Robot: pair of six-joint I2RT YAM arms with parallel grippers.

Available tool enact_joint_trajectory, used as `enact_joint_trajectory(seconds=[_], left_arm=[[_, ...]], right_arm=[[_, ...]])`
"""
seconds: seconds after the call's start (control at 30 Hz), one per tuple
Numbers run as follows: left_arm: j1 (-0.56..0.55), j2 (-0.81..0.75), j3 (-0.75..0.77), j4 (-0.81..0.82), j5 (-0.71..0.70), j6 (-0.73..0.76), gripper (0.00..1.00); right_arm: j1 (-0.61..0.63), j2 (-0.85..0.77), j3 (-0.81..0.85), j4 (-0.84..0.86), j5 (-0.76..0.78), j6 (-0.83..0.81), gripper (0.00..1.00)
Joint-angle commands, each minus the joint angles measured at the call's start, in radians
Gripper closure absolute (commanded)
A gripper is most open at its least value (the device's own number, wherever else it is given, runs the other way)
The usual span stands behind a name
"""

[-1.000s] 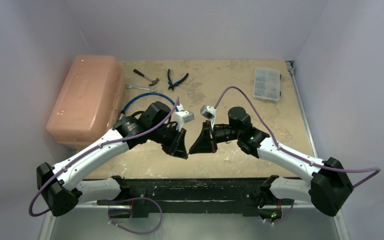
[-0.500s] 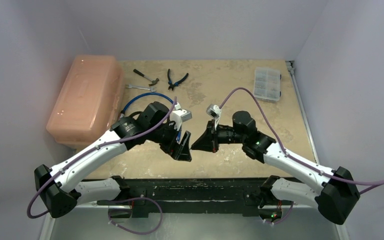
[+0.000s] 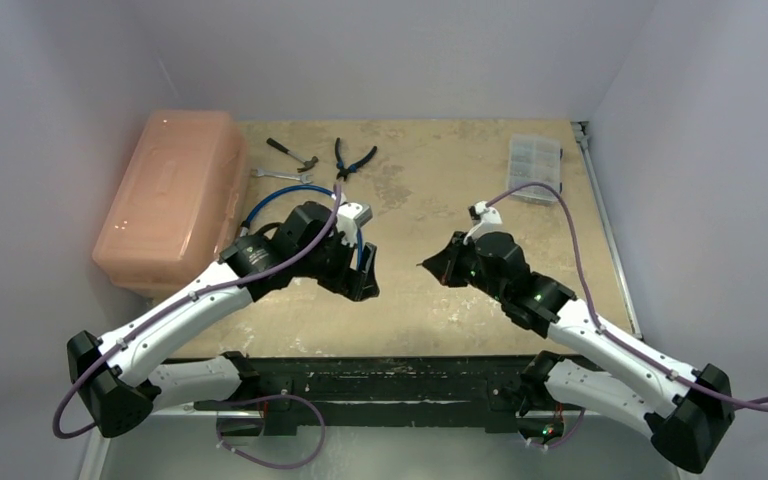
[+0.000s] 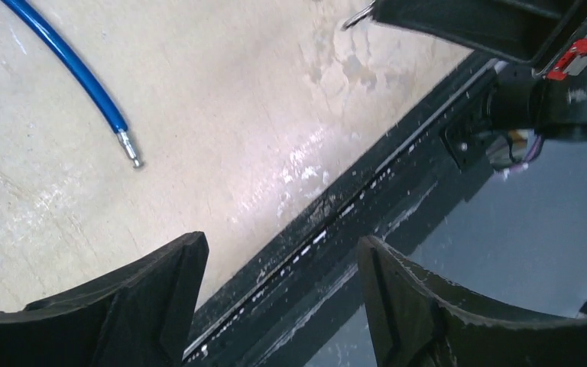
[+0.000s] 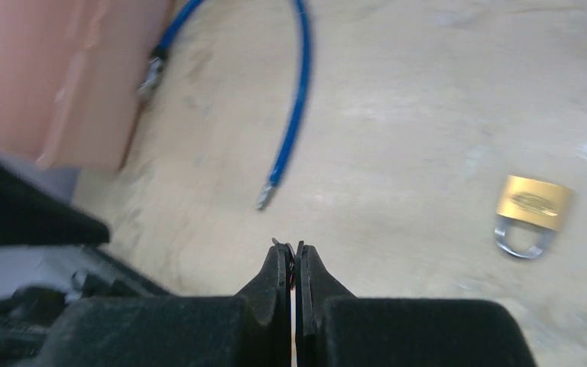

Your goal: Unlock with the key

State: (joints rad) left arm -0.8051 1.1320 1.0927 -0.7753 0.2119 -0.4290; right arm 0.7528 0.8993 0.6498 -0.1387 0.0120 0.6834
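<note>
My right gripper (image 3: 428,265) is shut on the key, hovering over the middle of the table. Only the key's thin silvery tip (image 4: 358,15) sticks out past the closed fingers in the left wrist view. In the right wrist view a sliver of its metal (image 5: 277,242) shows at my right gripper (image 5: 292,248). The brass padlock (image 5: 533,208) with its silver shackle lies flat on the table, ahead and to the right of those fingers. It does not show in the top view. My left gripper (image 3: 365,278) (image 4: 281,245) is open and empty above the table's near edge.
A blue cable (image 3: 290,195) (image 4: 84,80) (image 5: 290,115) curls beside the left arm. A pink plastic box (image 3: 170,195) fills the left side. Pliers (image 3: 353,158), a small hammer (image 3: 292,152) and a wrench (image 3: 280,176) lie at the back. A clear organiser (image 3: 535,167) is back right. A black rail (image 4: 367,199) borders the near edge.
The two grippers were tip to tip near the front edge and have drawn apart. My left gripper opened. My right gripper pulled back to the right, still shut.
</note>
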Motion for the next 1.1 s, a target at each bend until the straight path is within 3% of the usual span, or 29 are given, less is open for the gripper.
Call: enact_joint_trajectory(seconds=[0.0,0.13,0.23,0.47,0.77,1.07], left_arm=[[0.0,-0.042,-0.091,0.197,-0.101,-0.133,0.26],[-0.059,0.012,-0.158,0.308,-0.223,-0.254,0.28],[-0.128,0.105,-0.12,0.318,-0.359,-0.301,0.28],[-0.206,0.377,0.013,0.404,-0.515,-0.389,0.3],[-0.291,0.778,0.373,0.353,-0.656,-0.408,0.32],[-0.298,0.999,0.586,0.345,-0.684,-0.392,0.32]], right_arm=[[0.0,-0.031,0.116,-0.243,0.433,0.139,1.0],[-0.001,-0.039,0.2,-0.362,0.606,0.173,1.0],[-0.002,-0.057,0.25,-0.42,0.703,0.19,1.0],[-0.001,-0.096,0.36,-0.565,0.871,0.258,1.0],[-0.001,-0.193,0.394,-0.552,0.862,0.181,1.0],[-0.001,-0.253,0.389,-0.576,0.844,0.158,1.0]])
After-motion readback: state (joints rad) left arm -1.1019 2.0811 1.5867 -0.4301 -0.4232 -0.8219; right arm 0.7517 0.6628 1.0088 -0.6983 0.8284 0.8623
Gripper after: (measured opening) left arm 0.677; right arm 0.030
